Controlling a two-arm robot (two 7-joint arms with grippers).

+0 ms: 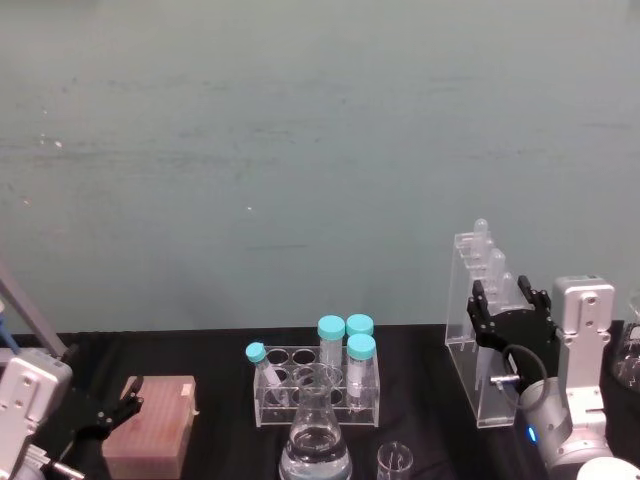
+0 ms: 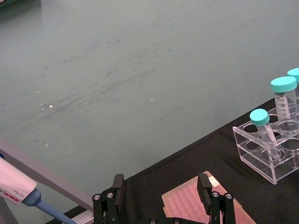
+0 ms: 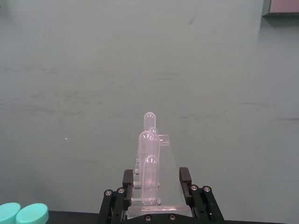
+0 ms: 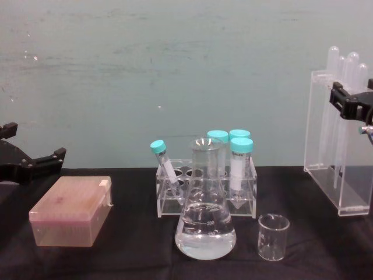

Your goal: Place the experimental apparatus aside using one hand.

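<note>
A tall clear acrylic rack [image 1: 468, 290] of long glass tubes stands at the table's right side, also seen in the chest view [image 4: 323, 134]. My right gripper [image 1: 505, 296] has one black finger on each side of its upper part and looks shut on it [image 3: 156, 183]; the chest view shows the grip from the side [image 4: 352, 96]. The conical flask [image 4: 205, 227] with clear liquid and the small beaker [image 4: 273, 236] stand at the front centre. My left gripper [image 1: 112, 412] hangs open at the far left, over the pink box.
A clear rack of teal-capped tubes [image 4: 207, 186] stands behind the flask. A pink tip box [image 4: 70, 210] lies at the left, under my left gripper [image 2: 161, 191]. A pipette [image 2: 18, 189] leans at the far left. Another glass vessel [image 1: 630, 355] sits at the right edge.
</note>
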